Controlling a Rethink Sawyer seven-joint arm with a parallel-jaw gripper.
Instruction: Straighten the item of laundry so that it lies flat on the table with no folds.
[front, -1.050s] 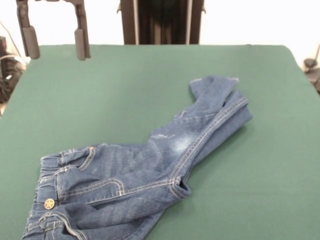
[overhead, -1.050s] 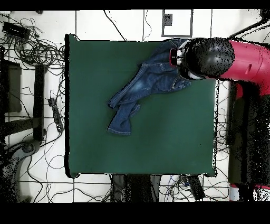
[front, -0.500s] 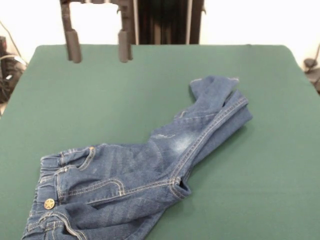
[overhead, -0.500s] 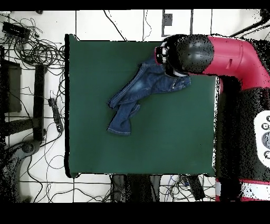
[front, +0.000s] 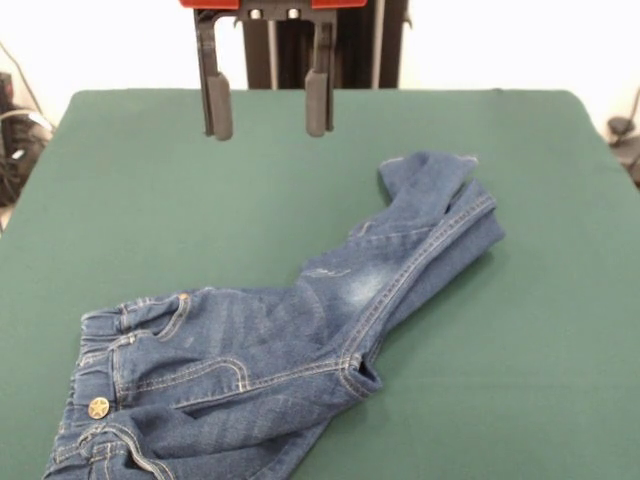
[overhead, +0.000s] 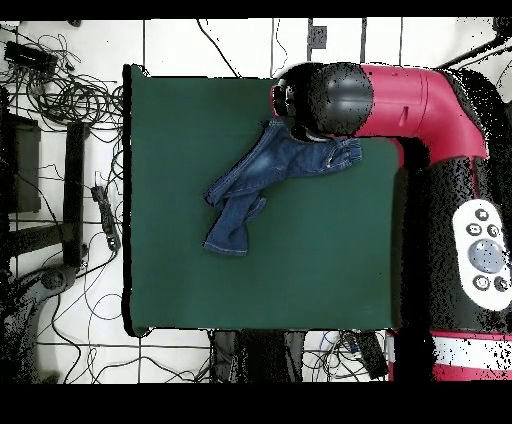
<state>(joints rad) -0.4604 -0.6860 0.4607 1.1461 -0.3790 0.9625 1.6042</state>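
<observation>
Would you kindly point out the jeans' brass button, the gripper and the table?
brass button (front: 98, 407), front view, its face.
gripper (front: 268, 105), front view, midway between its tips.
table (front: 560, 330), front view, bare green top.

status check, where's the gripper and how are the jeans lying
Gripper open, empty, above table. Jeans crumpled, legs folded over. Nothing in the way.

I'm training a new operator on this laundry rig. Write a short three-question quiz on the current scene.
1. True or false: the tool is gripping the jeans.
2. The tool's jaws are: A) shut B) open C) hidden.
3. Fill in: the jeans' legs lie ____ over each other on the table.

Key: 1 false, it hangs empty above bare table, apart from the jeans; 2 B; 3 folded.
</observation>
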